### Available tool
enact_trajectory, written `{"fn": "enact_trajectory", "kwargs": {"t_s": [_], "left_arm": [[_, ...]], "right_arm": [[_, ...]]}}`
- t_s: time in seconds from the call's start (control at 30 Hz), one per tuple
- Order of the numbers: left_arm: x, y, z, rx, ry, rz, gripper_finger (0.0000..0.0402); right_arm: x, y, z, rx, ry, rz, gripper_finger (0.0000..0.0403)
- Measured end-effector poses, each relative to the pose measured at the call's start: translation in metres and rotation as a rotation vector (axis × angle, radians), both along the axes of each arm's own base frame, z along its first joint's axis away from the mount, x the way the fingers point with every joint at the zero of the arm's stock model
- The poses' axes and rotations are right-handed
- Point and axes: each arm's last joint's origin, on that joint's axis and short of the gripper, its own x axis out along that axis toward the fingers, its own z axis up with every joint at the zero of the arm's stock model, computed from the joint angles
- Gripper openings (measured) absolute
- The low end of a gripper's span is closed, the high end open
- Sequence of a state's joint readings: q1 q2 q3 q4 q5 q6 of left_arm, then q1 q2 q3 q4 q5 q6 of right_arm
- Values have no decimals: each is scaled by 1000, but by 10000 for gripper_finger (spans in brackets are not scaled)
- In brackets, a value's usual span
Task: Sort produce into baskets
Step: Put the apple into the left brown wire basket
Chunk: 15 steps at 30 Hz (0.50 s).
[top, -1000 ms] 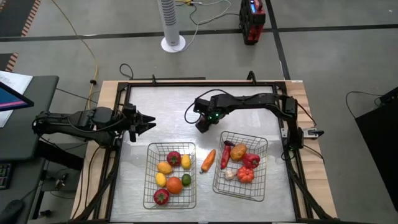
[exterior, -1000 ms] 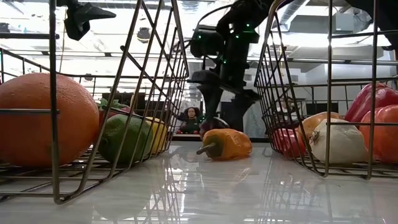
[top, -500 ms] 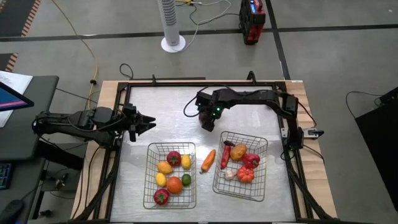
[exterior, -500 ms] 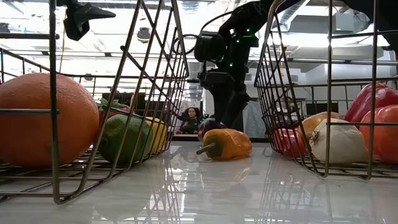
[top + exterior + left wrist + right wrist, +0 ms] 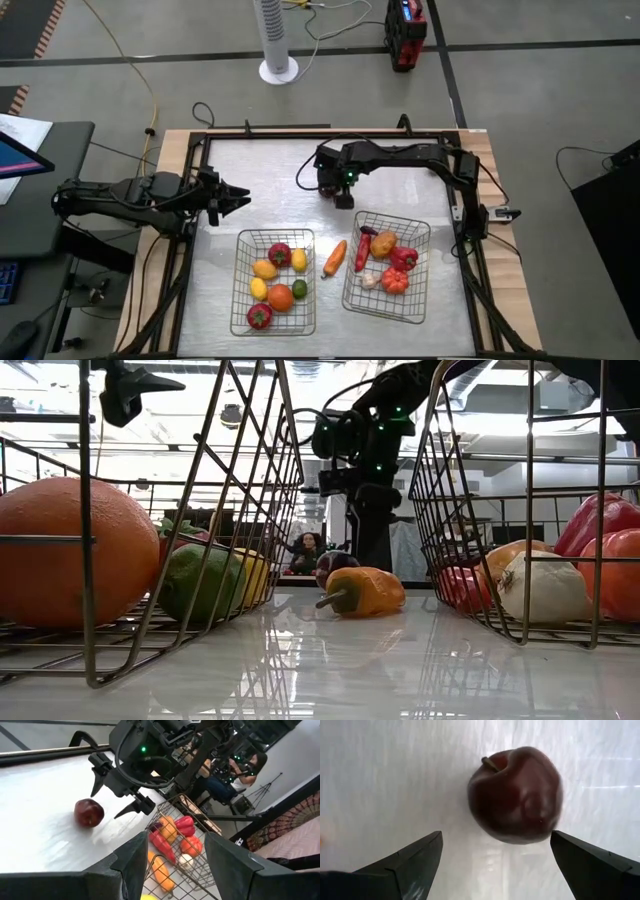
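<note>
Right wrist view shows the dark red apple (image 5: 516, 795) lying on the bare white table (image 5: 380, 775), framed between the right gripper's (image 5: 495, 865) two spread fingers (image 5: 410, 862), which do not touch it. Over the last second the right arm has moved only slightly, staying above the apple, and in the high view the right gripper (image 5: 340, 193) now hides the fruit from above. In the left wrist view the same apple (image 5: 89, 813) sits just beside the parted fingers of the right gripper (image 5: 122, 800), apart from the right basket (image 5: 192, 832). The jaws stand open and empty; alignment appears complete and a descent to grasp is the probable next step. The left gripper (image 5: 232, 203) waits open and empty at the table's left edge. Remaining loose produce: the apple and the orange pepper (image 5: 335, 257), which lies on the table between the left basket (image 5: 240, 290) and the right basket (image 5: 425, 245). The left basket holds round fruit, so the apple probably belongs there.
</note>
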<state>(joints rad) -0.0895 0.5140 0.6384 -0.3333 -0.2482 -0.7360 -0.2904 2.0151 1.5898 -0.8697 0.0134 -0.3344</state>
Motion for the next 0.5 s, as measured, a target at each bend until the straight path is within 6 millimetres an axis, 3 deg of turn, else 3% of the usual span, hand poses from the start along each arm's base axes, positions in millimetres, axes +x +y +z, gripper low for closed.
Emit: {"fn": "enact_trajectory", "kwargs": {"t_s": [0.23,0.4,0.5], "left_arm": [[-1,0,-3,-25,28,14,183],[-1,0,-4,-45,35,21,183],[-1,0,-4,-46,35,24,183]], "right_arm": [[12,-3,13,-73,-93,101,397],[10,-3,14,76,-135,151,397],[12,-4,6,75,-131,170,397]]}}
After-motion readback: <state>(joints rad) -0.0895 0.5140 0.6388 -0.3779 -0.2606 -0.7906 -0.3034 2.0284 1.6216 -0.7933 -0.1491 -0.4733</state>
